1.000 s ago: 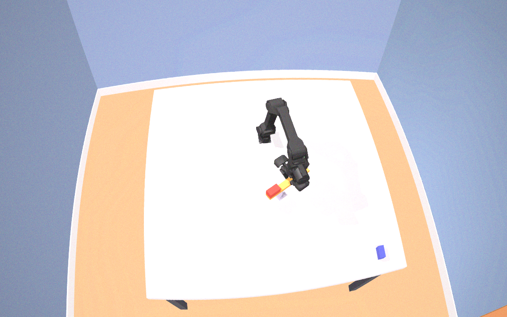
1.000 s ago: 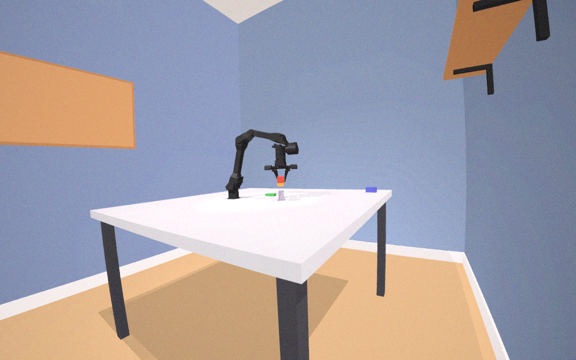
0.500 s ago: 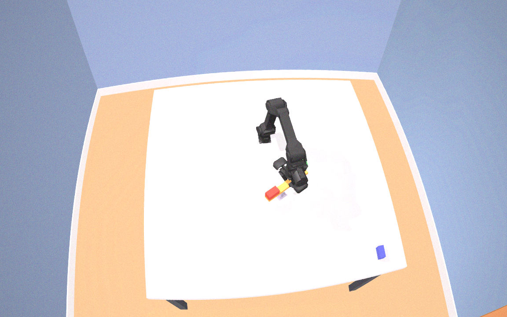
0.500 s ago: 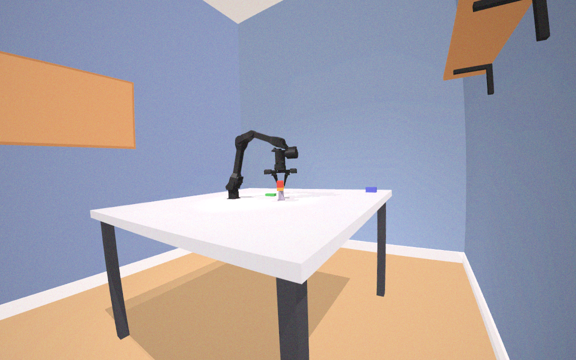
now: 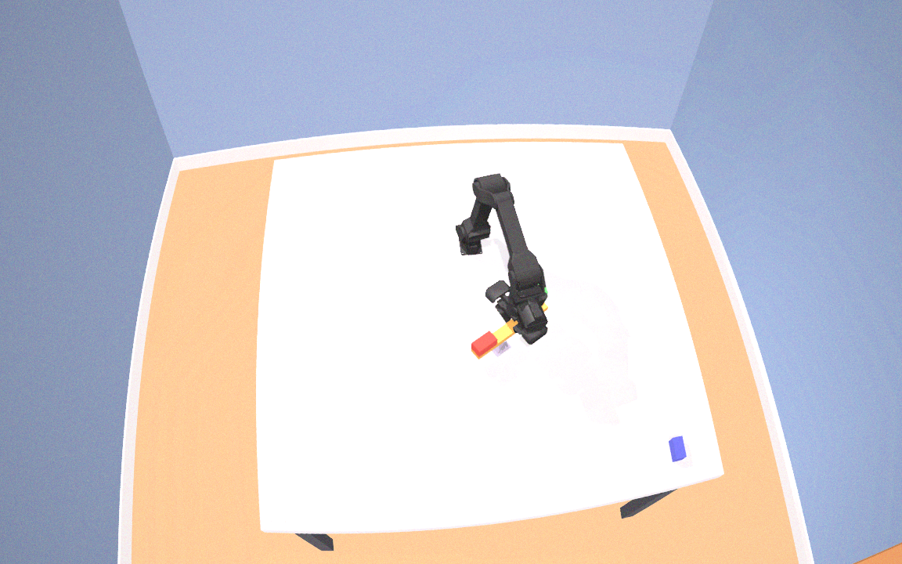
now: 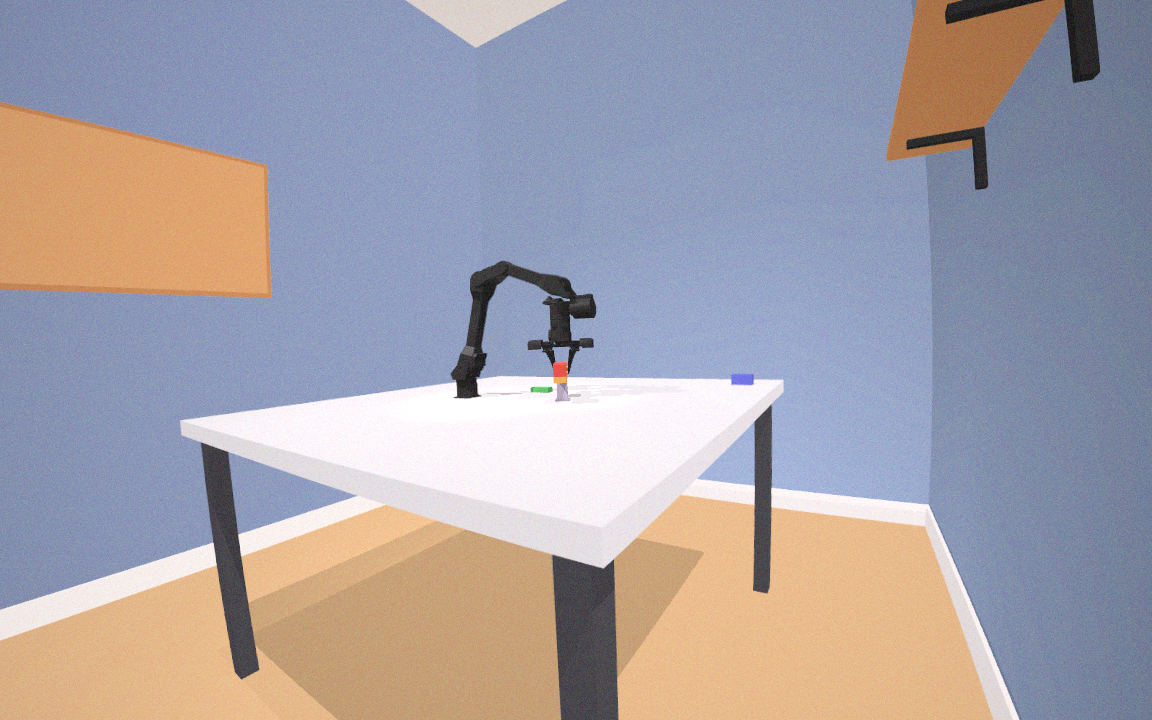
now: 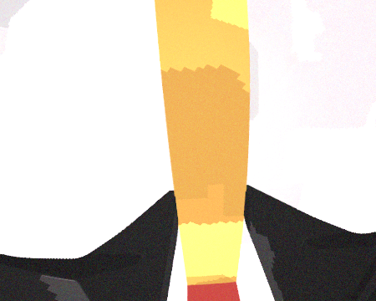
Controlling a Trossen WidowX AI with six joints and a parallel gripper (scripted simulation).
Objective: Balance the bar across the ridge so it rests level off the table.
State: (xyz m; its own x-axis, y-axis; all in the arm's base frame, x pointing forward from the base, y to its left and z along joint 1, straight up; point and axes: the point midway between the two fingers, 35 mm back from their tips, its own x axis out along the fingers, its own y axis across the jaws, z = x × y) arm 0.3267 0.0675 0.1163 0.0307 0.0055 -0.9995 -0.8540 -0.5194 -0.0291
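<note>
The bar [image 5: 508,328] [image 6: 559,378] [image 7: 205,117] is a long orange slat with a red block [image 5: 484,342] [image 6: 559,368] on one end. My gripper [image 5: 525,323] [image 6: 559,358] [image 7: 210,196] is shut on the bar near its middle and holds it about level. The ridge [image 5: 503,348] [image 6: 561,392] is a small grey upright piece on the white table [image 5: 384,421] [image 6: 508,447]. It stands right under the bar, on the red block's side of my fingers. I cannot tell whether the bar touches it. The wrist view does not show the ridge.
A green block [image 6: 541,389] lies flat on the table near the bar's bare end. A blue block [image 5: 676,448] [image 6: 742,379] lies far off by a table corner. The arm's base [image 5: 470,241] [image 6: 467,386] stands behind the bar.
</note>
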